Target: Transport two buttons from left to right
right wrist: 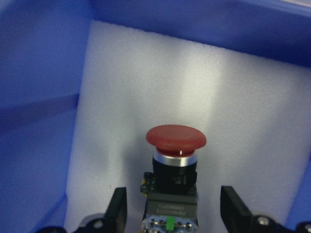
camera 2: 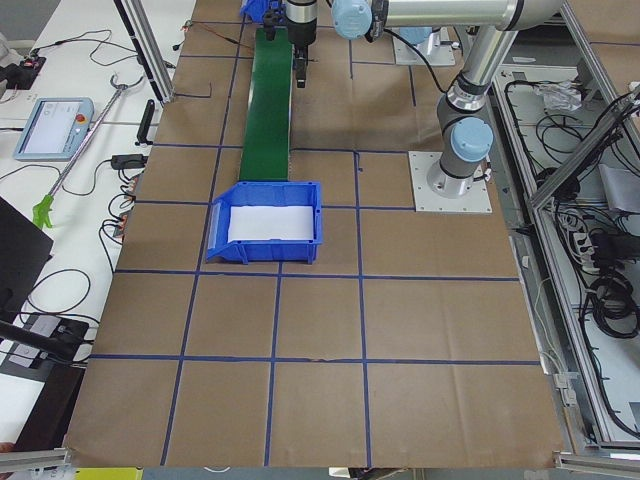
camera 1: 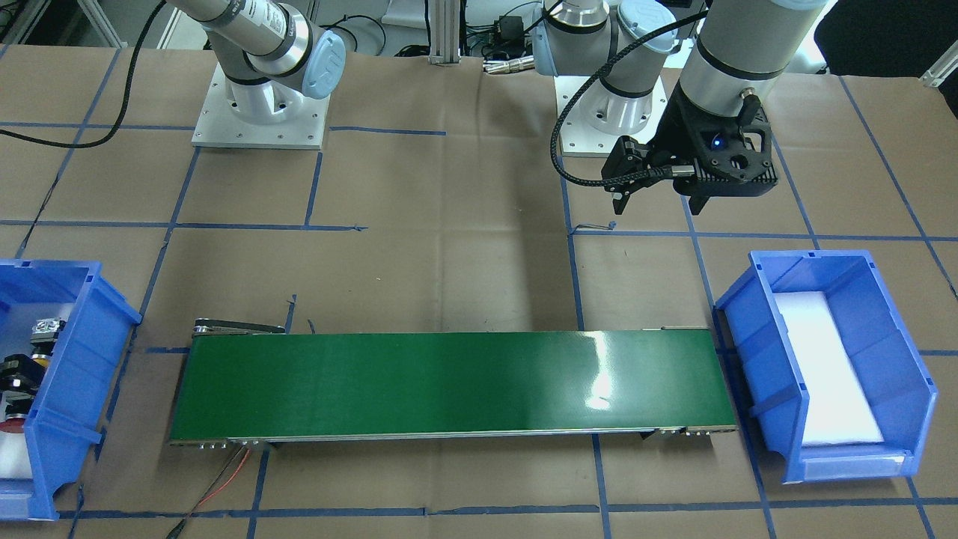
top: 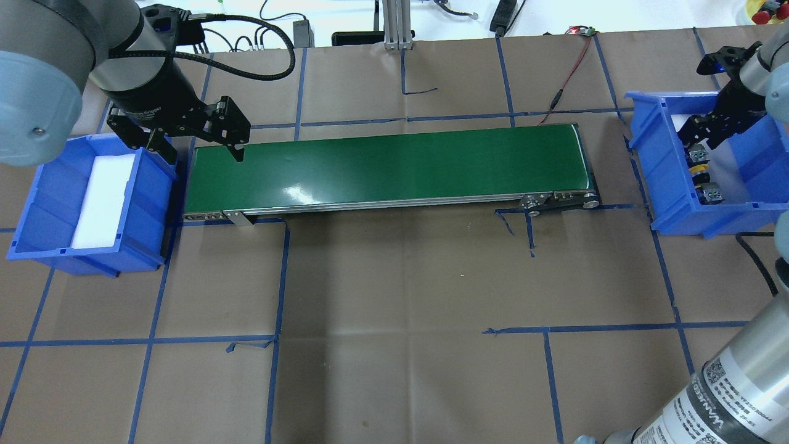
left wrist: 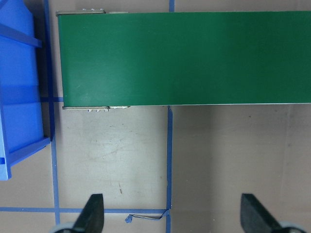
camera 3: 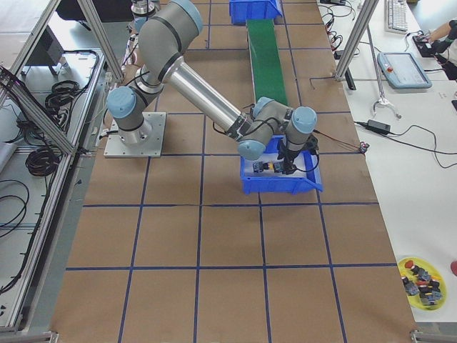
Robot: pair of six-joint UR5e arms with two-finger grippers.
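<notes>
Between the spread fingers (right wrist: 118, 208) of the right gripper (right wrist: 173, 194), inside the blue bin (top: 666, 185) at the scene's right, sits the red button (right wrist: 176, 138). It has a smooth domed mushroom cap over a shiny metal collar and a black block body, and it rests on white foam. Only the right wrist view shows this: the body lies in the gap with foam visible on either side, and neither finger touches it. From overhead the gripper covers that button, but the yellow button (top: 698, 165) shows just nearer in the same bin, its cap a thin bright disc between dark bodies. Left of the bin runs a glossy green conveyor belt (top: 388, 166) on matt brown paper crossed by blue tape. Near the belt's left end the left gripper (top: 200, 148) hangs with its fingers set wide over bare paper, beside a second blue bin (top: 43, 203) lined with white foam.
</notes>
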